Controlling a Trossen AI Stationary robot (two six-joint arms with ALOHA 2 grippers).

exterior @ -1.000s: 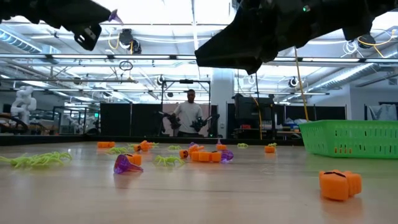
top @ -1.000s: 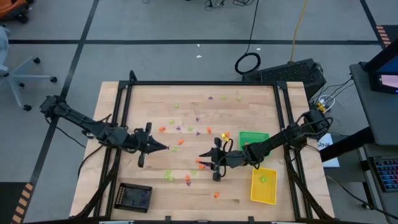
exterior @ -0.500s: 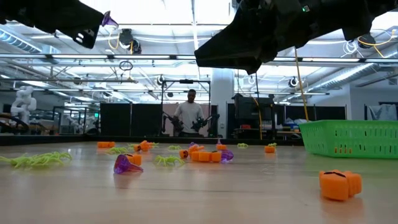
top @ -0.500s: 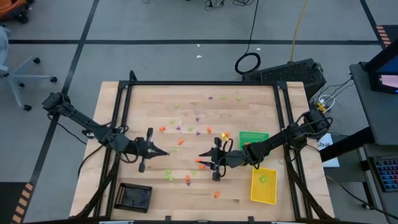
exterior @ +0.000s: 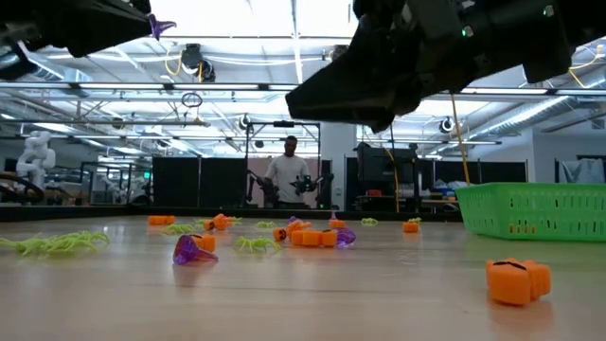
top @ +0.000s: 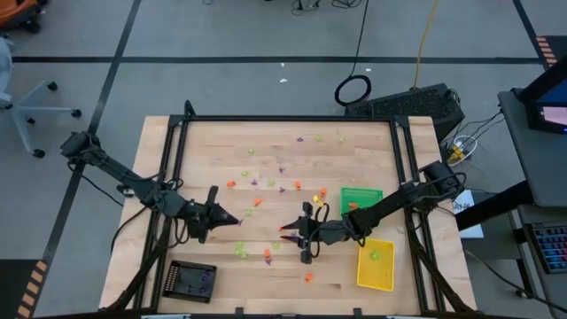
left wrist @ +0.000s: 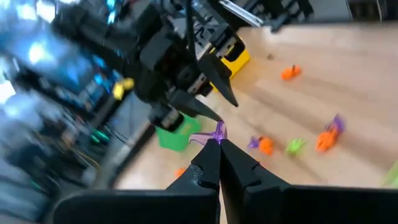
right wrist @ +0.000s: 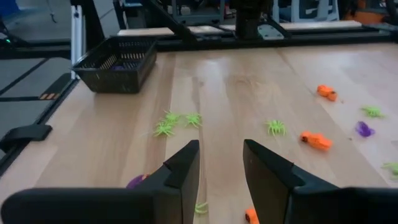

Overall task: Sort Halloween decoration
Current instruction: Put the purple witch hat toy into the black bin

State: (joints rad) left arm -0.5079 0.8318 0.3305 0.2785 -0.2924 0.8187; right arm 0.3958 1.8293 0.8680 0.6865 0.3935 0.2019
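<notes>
Since the earlier frame my left hand (top: 232,218) has drifted slightly back toward the black tray (top: 192,280), and my right hand (top: 288,231) has slid a little toward the near edge of the desk (top: 372,146); the loose pieces have not shifted. Left hand is pressed together, pinching a purple trinket (left wrist: 214,133) at its fingertips, carried clear of the desk top. Right hand is spread part-way with nothing between its fingers, hovering low over the middle of the desk, an orange trinket (top: 283,229) just at its tip and lime green spider trinkets (right wrist: 176,122) ahead of it. Progress, as I judge it: early to middle. The yellow tray (top: 375,264), behind and beside the right hand, holds a green piece or two; the green tray (top: 361,197), on the other side of that arm, shows a small orange bit; the black tray, near the left hand, seems to hold some purple. Still loose: many orange, purple and green pieces scattered beyond both hands and between them. Next for the left, presumably, is carrying the purple piece to the black tray.
</notes>
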